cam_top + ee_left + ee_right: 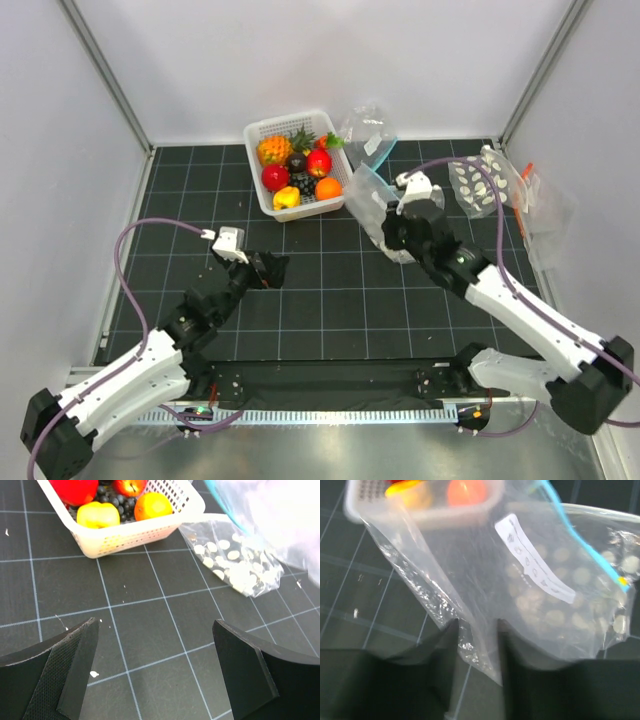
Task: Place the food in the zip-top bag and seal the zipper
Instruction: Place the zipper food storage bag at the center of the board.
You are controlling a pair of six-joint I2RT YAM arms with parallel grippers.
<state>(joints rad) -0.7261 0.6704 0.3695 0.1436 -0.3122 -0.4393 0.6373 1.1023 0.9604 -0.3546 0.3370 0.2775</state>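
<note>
The food lies in a white basket (262, 131): two red apples (275, 177), an orange (328, 188) and a yellow bell pepper (287, 197). The left wrist view shows the bell pepper and the orange (152, 506). My right gripper (388, 218) is opening at a lower fold of the zip-top bag (366, 192), held up just right of the basket. In the right wrist view the clear bag (485, 570) hangs between my fingers (447, 635), with its teal zipper (582, 542) at the upper right. My left gripper (274, 270) is open and empty over the mat (155, 645), in front of the basket.
A pineapple (273, 149) and dark grapes (299, 182) share the basket. A dotted clear bag (480, 185) lies at the right and shows in the left wrist view (235, 560). A bag with an orange strip (527, 200) lies further right. A printed bag (365, 128) is behind.
</note>
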